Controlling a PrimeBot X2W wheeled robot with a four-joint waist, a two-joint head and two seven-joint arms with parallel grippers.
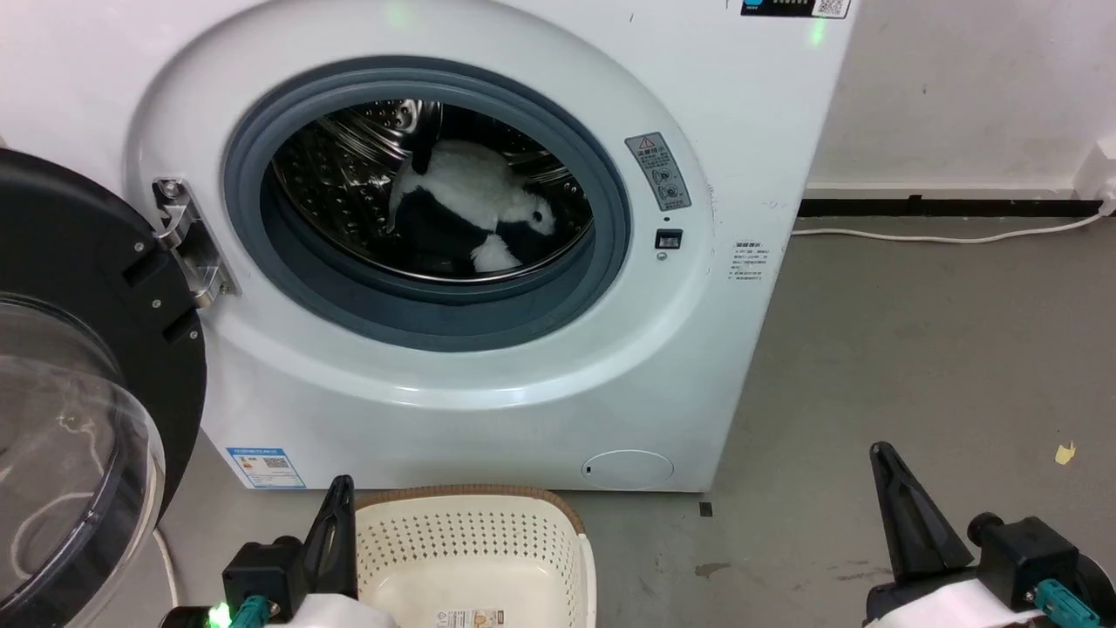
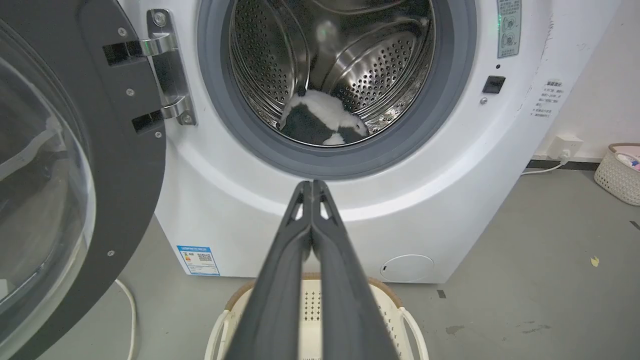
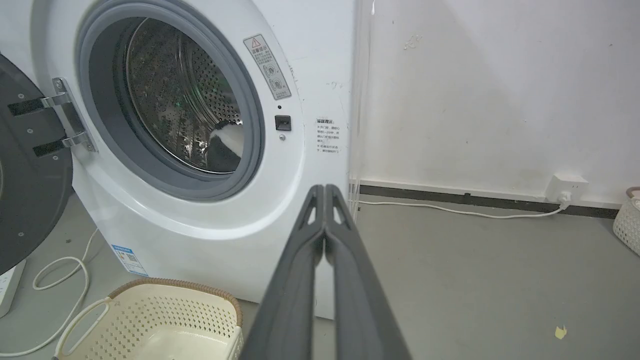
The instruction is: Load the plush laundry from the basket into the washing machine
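Observation:
The black-and-white plush laundry [image 1: 475,205] lies inside the steel drum of the washing machine [image 1: 488,384], low in the drum [image 2: 322,120]. The machine's door [image 1: 96,366] hangs wide open at the left. On the floor before the machine stands the cream basket [image 1: 471,554], with a label sticker on its bottom and no toy in it. My left gripper [image 2: 312,184] is shut with nothing held, above the basket's left rim [image 1: 340,484]. My right gripper [image 3: 325,188] is shut and holds nothing, over the floor at the lower right [image 1: 882,453].
A white cable [image 1: 950,235] runs along the grey floor by the back wall to a socket [image 3: 565,187]. Another woven basket [image 2: 617,172] stands far right. More cable [image 3: 60,280] loops on the floor under the open door. A small yellow scrap [image 1: 1064,452] lies on the floor.

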